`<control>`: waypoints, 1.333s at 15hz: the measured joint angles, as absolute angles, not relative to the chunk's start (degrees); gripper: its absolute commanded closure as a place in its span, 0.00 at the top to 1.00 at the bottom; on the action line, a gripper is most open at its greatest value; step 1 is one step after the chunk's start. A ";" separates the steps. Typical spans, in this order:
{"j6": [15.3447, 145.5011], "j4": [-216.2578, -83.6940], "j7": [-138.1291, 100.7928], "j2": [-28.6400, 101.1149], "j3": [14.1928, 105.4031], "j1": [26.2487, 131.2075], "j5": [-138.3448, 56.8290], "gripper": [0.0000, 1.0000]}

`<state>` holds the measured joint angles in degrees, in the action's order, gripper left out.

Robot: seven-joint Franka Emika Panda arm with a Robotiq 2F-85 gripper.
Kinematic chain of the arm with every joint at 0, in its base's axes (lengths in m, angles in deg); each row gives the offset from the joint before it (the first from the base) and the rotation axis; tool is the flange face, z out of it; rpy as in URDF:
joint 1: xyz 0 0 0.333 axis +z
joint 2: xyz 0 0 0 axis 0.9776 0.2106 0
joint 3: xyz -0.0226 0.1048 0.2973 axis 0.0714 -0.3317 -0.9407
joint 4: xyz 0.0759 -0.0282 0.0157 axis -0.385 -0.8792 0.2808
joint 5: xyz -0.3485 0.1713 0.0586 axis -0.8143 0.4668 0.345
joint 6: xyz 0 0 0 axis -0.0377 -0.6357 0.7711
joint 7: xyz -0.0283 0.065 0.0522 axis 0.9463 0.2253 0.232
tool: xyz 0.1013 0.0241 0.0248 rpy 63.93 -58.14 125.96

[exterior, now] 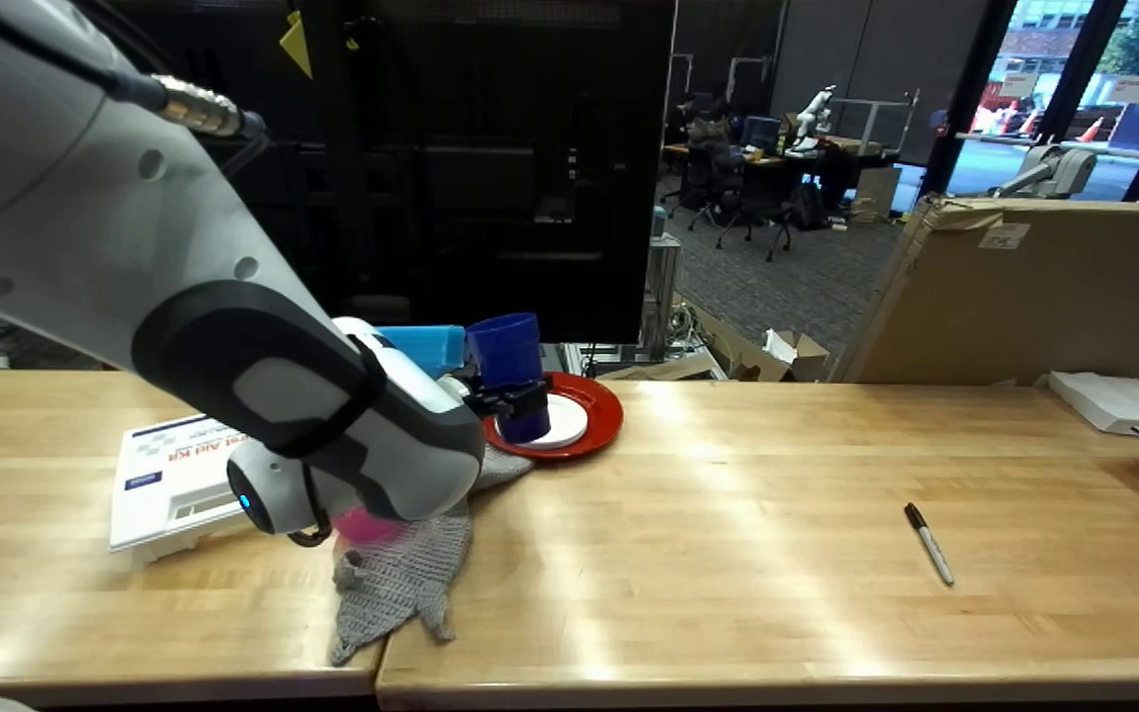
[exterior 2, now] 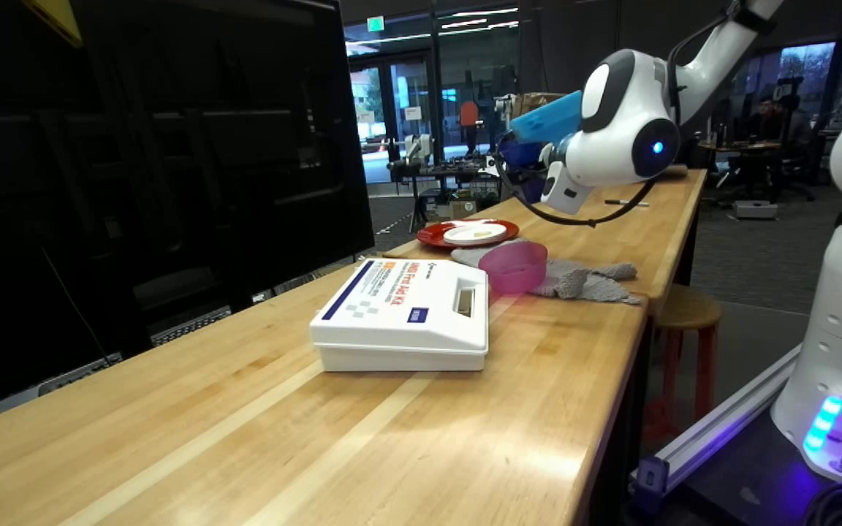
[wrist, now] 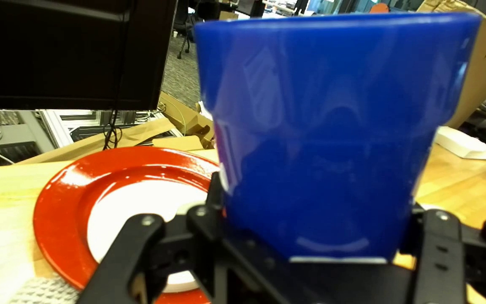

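Blue cup is pinched between the jaws, which press in from both sides near its base. It hangs in the air above the desk, wide end up and leaning slightly in an exterior view, at the end of the arm. A light-blue part juts out beside the wrist in both exterior views.

Near and below the cup, a red plate lies with a white plate inside it; the wrist view shows both to the left of the cup, partly hidden. Whether the cup is directly over them I cannot tell. Gray knitted cloth lies crumpled up to the rim of the red plate. A translucent pink bowl stands by the cloth, on it or against it, hard to say which. Just beside the bowl, a white first aid kit lies flat. Well apart from these rests a black-capped marker. A large black screen stands behind the desk.
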<state>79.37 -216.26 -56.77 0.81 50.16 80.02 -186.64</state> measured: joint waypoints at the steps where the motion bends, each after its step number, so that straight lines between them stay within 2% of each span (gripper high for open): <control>1: 79.36 -216.26 -56.77 0.72 50.16 80.02 -186.64 0.58; 7: 79.30 -216.26 -59.53 0.42 50.13 79.96 -186.64 0.58; 14: 79.09 -216.25 -74.18 -1.05 49.48 79.49 -186.65 0.58; 15: 79.08 -216.25 -75.41 -1.28 49.48 79.48 -186.65 0.83; 18: 79.07 -216.25 -75.74 -1.75 49.76 79.43 -186.64 0.83; 19: 79.07 -216.25 -75.74 -1.80 49.77 79.42 -186.64 0.58; 20: 79.07 -216.25 -75.75 -1.81 49.77 79.42 -186.64 0.58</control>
